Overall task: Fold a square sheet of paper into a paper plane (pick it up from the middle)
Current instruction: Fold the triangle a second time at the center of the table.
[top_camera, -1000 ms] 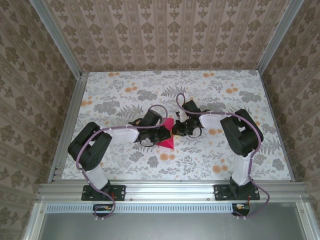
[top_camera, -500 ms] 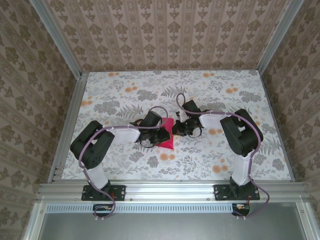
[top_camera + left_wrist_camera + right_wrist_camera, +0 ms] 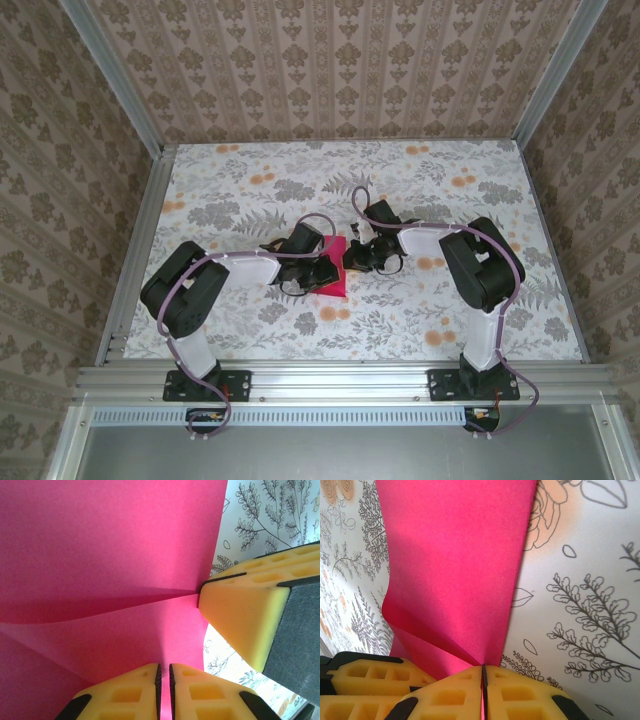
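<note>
Since a second ago the elbow of the left arm [image 3: 182, 292] has slid a little toward the middle of the bench [image 3: 240, 190]. Both hands have kept their place at its centre, and the red patch below them looks slightly narrower. From above, the left hand [image 3: 324, 268] and right hand [image 3: 353, 257] meet over the sheet of paper [image 3: 336, 283], which lies creased and partly hidden under them. How either hand stands cannot be made out there. The left wrist view settles it for the left hand: its yellow pads [image 3: 200, 695] stand slightly apart with the sheet showing through the slit. A pad of the other hand touches the point where a fold runs out. The right wrist view shows the right hand pinching a raised crease, the sheet lying mostly flat on the flowered bench.
</note>
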`<state>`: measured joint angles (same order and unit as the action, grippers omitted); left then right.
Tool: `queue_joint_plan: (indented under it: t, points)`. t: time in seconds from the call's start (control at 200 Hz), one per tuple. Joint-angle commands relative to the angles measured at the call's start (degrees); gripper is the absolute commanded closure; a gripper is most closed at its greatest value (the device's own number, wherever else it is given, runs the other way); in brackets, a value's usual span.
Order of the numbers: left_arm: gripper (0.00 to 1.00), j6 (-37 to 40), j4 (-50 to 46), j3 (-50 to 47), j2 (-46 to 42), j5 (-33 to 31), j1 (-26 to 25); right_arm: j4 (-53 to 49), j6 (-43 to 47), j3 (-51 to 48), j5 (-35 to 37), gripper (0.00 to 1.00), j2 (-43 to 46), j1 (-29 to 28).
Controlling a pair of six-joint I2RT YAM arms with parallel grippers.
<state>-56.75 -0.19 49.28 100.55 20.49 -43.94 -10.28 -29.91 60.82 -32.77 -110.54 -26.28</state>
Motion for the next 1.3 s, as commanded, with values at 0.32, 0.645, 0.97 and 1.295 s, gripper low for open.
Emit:
queue_joint_plan:
  t: [0.32, 0.645, 0.97, 1.295]
  points:
    - [0.86, -1.17, -3.20, 0.82, 0.79, -2.39, -0.44, -0.89, -1.72, -3.09, 1.87, 0.80, 9.66, 0.97]
    - [0.86, 0.06, -2.02, 0.87, 0.70, -1.52, -0.79, 0.55, -5.70, -12.89, -2.16, 0.85, 17.06, -1.35]
    - [0.86, 3.70, -3.06, 2.16, 0.78, -1.24, -1.37, 4.50, -8.32, -14.94, -4.29, 0.84, 16.26, -3.68]
    - [0.86, 3.68, -4.03, 2.64, 1.73, -1.42, -1.38, 5.98, -9.43, -14.92, -4.48, 0.85, 14.30, -5.39]
